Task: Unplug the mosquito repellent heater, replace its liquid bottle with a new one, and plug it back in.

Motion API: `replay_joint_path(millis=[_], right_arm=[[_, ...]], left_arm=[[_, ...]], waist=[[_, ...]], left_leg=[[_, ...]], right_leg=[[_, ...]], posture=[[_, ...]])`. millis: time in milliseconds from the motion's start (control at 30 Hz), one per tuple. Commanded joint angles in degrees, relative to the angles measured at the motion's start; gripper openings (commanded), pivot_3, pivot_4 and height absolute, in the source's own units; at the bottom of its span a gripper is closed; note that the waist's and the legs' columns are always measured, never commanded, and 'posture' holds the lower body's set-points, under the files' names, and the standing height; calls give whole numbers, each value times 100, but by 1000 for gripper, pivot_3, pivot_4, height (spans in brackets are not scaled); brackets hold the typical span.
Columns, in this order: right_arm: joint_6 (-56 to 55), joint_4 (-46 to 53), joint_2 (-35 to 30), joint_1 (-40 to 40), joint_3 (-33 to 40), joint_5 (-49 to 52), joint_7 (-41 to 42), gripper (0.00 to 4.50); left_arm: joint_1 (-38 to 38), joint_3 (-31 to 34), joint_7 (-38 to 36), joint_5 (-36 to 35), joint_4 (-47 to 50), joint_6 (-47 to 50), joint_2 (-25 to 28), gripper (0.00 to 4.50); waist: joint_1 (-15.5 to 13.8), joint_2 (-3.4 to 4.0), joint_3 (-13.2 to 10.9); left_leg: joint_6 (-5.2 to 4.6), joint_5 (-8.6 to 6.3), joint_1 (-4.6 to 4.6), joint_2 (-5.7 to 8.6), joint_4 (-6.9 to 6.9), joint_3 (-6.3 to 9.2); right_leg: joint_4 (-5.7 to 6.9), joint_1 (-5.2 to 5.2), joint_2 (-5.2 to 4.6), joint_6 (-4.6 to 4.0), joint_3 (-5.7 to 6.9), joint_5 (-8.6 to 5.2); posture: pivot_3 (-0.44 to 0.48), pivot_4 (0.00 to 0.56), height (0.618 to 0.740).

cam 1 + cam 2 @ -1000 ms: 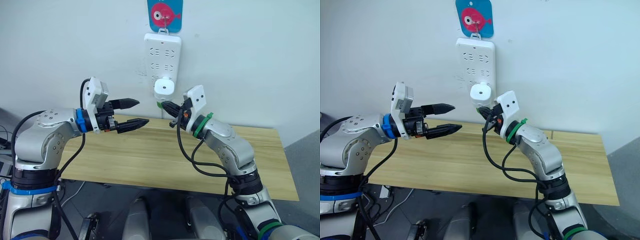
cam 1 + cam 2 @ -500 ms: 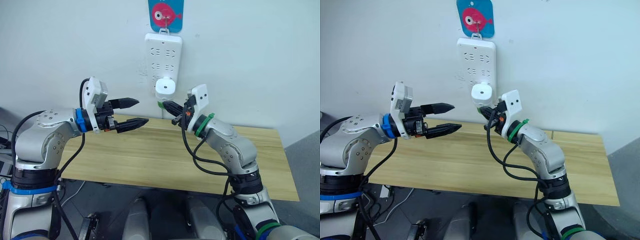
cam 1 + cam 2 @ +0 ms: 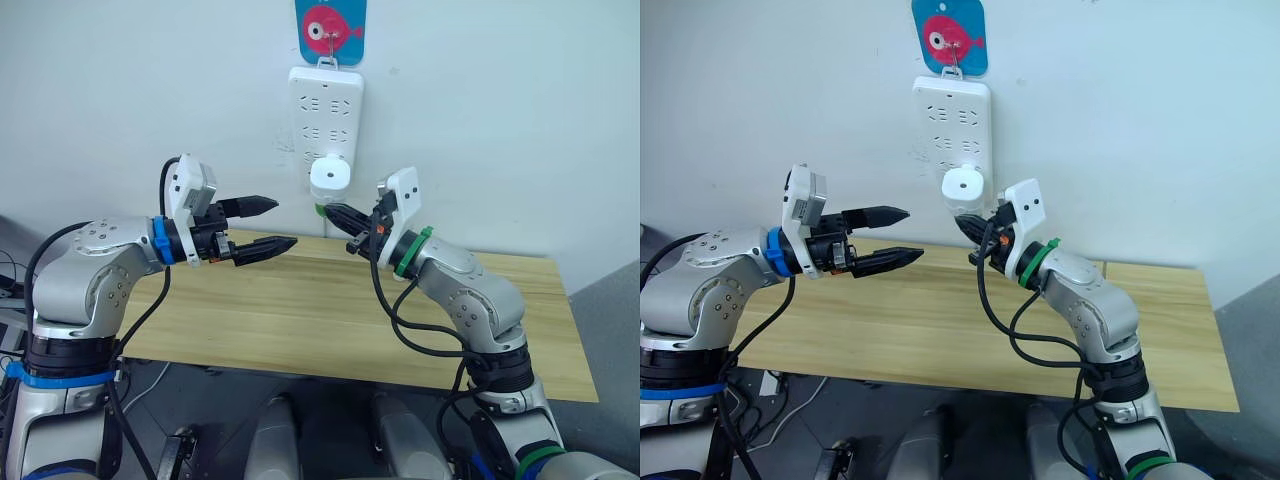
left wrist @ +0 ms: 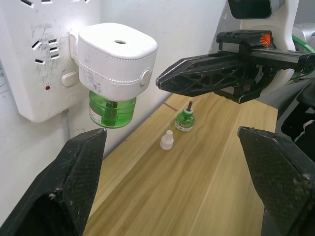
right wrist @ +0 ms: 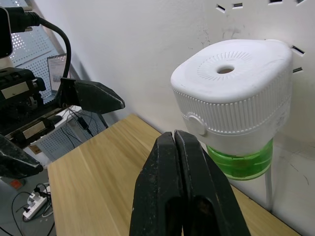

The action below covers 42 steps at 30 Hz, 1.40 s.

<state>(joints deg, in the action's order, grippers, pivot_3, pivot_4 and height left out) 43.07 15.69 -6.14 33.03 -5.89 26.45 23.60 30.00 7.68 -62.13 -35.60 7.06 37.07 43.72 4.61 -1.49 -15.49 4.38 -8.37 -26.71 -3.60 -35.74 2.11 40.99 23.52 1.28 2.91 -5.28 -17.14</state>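
On the wall above the table point(image 3: 300, 310), a white power strip point(image 3: 325, 115) hangs from a hook under a blue fish sticker point(image 3: 331, 28), and the heater point(image 3: 328, 177) sits plugged into its lowest socket, vent hole facing up, with a green bottle point(image 4: 112, 109) screwed in beneath it. The right gripper point(image 3: 336, 214) is raised just beside the heater's underside, its two black fingers pressed together with nothing between them; in the right wrist view the closed fingertips stand right in front of the heater's ribbed side, though contact cannot be told. The left gripper point(image 3: 272, 224) hovers in the air to the left of the strip, well apart from the heater, pointing toward it with its fingers spread apart and empty. On the tabletop near the wall, a second green bottle point(image 4: 185, 119) stands upright with its wick bare, and a small white cap point(image 4: 167, 140) stands just beside it.
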Motion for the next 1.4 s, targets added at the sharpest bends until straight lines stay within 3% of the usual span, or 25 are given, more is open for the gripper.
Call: replay_joint_path(millis=[33,633,1400], right_arm=[[-131,147,44,129,4,11,-31,44],[-354,-196,93,334,-87,-320,-134,44],[-815,-511,112,438,320,-731,-781,44]], left_arm=[[81,13,-43,8,94,-104,72,4500],[49,17,18,-13,157,-72,90,4500],[143,-56,12,5,69,-72,36,4500]], waist=[[1,0,0],[-2,0,0],[-74,0,0]], left_leg=[[0,0,0,0,0,0],[0,0,0,0,0,0],[-11,17,1,1,-11,-1]], right_leg=[[0,0,0,0,0,0],[1,0,0,0,0,0],[3,-2,0,1,-3,0]], posture=[[-27,191,740],[-17,203,740],[-35,212,740]])
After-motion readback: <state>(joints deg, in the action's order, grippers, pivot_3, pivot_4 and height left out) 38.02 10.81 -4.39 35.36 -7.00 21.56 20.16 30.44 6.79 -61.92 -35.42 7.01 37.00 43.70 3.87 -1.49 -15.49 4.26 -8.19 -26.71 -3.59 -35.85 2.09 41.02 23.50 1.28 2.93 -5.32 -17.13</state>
